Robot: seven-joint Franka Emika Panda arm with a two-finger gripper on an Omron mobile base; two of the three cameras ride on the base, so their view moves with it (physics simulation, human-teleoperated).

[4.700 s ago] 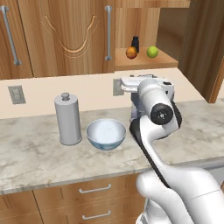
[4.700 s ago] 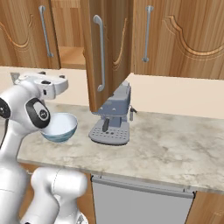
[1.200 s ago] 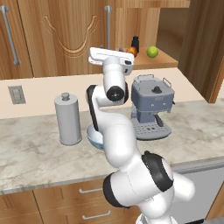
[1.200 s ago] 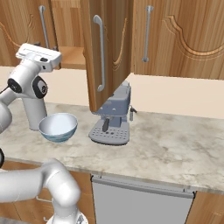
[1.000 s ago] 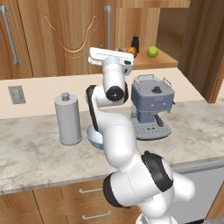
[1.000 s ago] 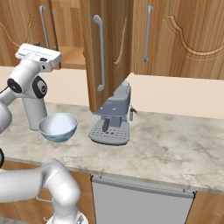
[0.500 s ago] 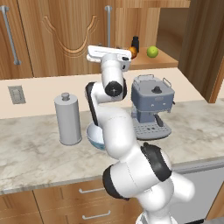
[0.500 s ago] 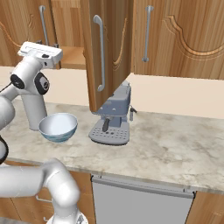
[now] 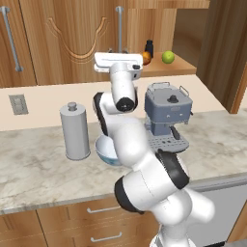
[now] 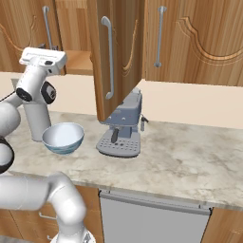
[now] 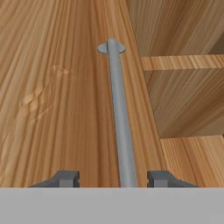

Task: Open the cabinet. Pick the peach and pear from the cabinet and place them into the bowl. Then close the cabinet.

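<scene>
The cabinet's left door [image 9: 77, 43] is shut; its right door [image 10: 118, 52] stands swung open. On the shelf inside lie the peach [image 9: 146, 58] and the pear [image 9: 168, 57]. My gripper [image 9: 118, 51] [image 10: 47, 47] is raised at the lower part of the left door's silver bar handle [image 9: 118, 24]. In the hand view the handle [image 11: 120, 122] runs between the fingertips [image 11: 65, 178], which stand apart on either side without touching it; the gripper [image 11: 113, 179] is open around it. The bowl [image 10: 63, 137] [image 9: 105, 150] sits on the counter below, half hidden by my arm in the left base view.
A tall grey canister [image 9: 75, 130] stands left of the bowl and a coffee machine [image 9: 166, 113] right of it, under the open door. A small dark bottle [image 9: 149, 47] stands behind the peach. The open door's edge hangs over the counter [image 10: 190, 161].
The arm rose from low over the counter to the left door's handle; in the last second the hand edged slightly left toward the door.
</scene>
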